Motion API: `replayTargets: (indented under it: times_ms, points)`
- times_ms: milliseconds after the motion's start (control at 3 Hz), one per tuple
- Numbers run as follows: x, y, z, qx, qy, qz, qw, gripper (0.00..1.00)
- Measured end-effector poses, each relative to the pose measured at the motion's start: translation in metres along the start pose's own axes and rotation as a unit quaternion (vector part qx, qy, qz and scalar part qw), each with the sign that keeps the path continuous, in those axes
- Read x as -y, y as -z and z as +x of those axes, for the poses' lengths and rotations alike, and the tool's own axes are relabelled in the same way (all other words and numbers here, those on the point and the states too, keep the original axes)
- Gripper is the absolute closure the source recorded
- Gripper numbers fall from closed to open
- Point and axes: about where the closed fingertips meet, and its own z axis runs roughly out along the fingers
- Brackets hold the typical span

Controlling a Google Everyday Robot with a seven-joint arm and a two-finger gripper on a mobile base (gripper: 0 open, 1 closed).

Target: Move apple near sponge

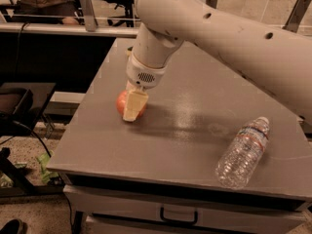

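**Robot gripper down on an apple at the left of a grey table**

The gripper (132,108) is a pale cream, wedge-shaped piece with a smooth, matte plastic look. It points down at a slant and its tip is at the table surface. It covers the middle of the apple (121,103), whose round red-orange skin shows on either side of it, more on the left. It cannot be told from this view whether the gripper is clamped on the apple or only lowered over it.

Above the gripper sits a short white wrist collar (145,77) with a small oval patch of fine perforations. From there a thick, smooth, off-white arm (219,33) rises and sweeps to the upper right. It is tubular, with a rounded elbow and a few small dark holes along its shell.

The apple rests near the left edge of the table (185,130), about halfway along that edge. The tabletop is flat, grey and slightly glossy, with a soft sheen just right of the apple.

Well apart from the apple, near the front right corner, a clear plastic water bottle (242,152) lies on its side. It is ribbed and crinkled, with a white cap and a label band near its neck.

Under the tabletop is a pale drawer (122,204) with a dark, protruding bar handle (179,216). The floor (29,155) at the left is speckled.
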Motion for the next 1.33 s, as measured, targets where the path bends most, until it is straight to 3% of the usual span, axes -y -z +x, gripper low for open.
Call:
replayTargets:
  times_ms: [333,667,1000,1333]
  points:
    - [0.012,0.014,0.005,0.000,-0.009,0.009,0.9999,0.80]
    - [0.033,0.028,0.013,0.004,-0.024,0.016,0.9996,1.00]
    - [0.062,0.031,0.024,0.014,-0.053,0.007,0.9985,1.00]
    - [0.106,0.029,0.044,0.022,-0.103,0.006,0.9944,1.00]
